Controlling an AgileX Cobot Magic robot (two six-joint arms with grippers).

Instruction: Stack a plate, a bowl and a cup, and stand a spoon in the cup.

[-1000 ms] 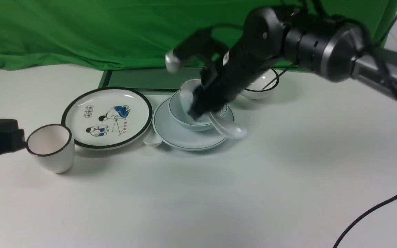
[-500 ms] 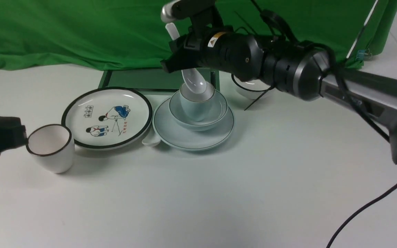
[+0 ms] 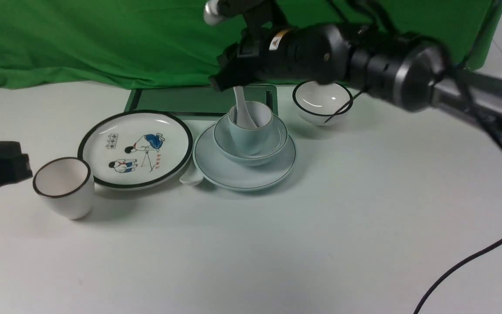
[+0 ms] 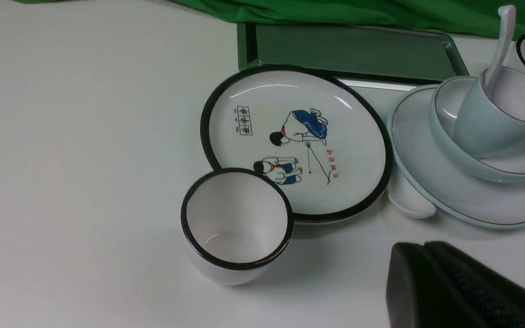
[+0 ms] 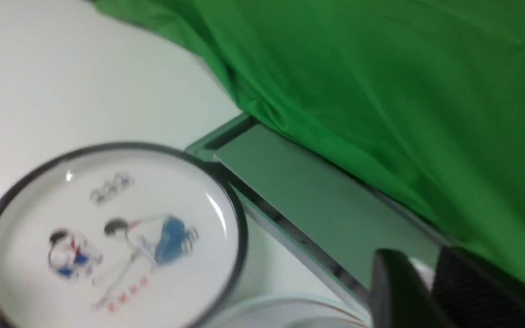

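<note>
Stack built, spoon [image 3: 241, 109] standing in the cup [image 3: 246, 137].
The plate [image 3: 233, 176], bowl [image 3: 273, 146] and cup are nested. The right gripper [image 3: 225, 80] hovers over the handle, its grip impossible to tell. The left gripper [image 4: 431, 273] looks closed and empty. Only withdrawal seems left.

The plate [image 3: 238, 176], bowl [image 3: 251, 159], cup [image 3: 247, 137] and spoon [image 3: 242, 111] are smooth, glossy glazed ceramic. On the far side hangs wrinkled green cloth [image 3: 81, 39]. The white table [image 3: 277, 244] looks matt. The right arm [image 3: 312, 52] is black plastic with a brushed metal collar [image 3: 421, 74].
</note>
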